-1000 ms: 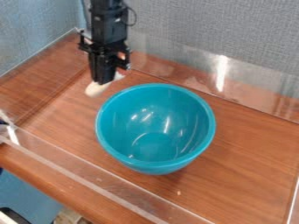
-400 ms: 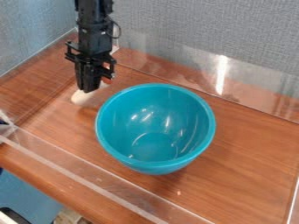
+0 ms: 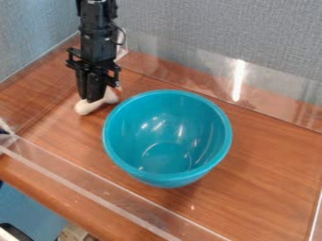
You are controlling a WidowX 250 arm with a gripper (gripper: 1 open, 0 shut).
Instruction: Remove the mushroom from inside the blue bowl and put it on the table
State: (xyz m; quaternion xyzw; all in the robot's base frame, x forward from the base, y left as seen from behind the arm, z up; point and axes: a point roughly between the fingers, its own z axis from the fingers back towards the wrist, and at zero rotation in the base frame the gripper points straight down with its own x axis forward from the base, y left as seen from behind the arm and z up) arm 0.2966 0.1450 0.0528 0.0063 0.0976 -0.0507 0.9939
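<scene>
Reddish-brown wooden table (image 3: 270, 160) with visible grain, filling most of the view, edged by clear acrylic walls (image 3: 88, 184) at front and back. Grey textured backdrop (image 3: 227, 28) behind.

Large teal-blue bowl (image 3: 168, 136) upright near the middle of the tabletop, glossy inside, holding nothing visible.

Black robot arm (image 3: 94, 28) coming down from the top edge at upper left, pointing almost straight down. Black gripper (image 3: 96, 94) low over the wood, just left of the bowl's rim and outside it. Fingers (image 3: 88, 87) dark and bunched against the arm's own shadow; how far parted, impossible to tell, and likewise whether clamped on anything.

Small mushroom (image 3: 90, 104) on the table directly beneath the fingertips, just beside the bowl's left rim but apart from it, outside the bowl. Pale cream stem showing toward the left, more of the same pale colour toward the right under the gripper. Resting on the wood; contact with the fingertips unclear.
</scene>
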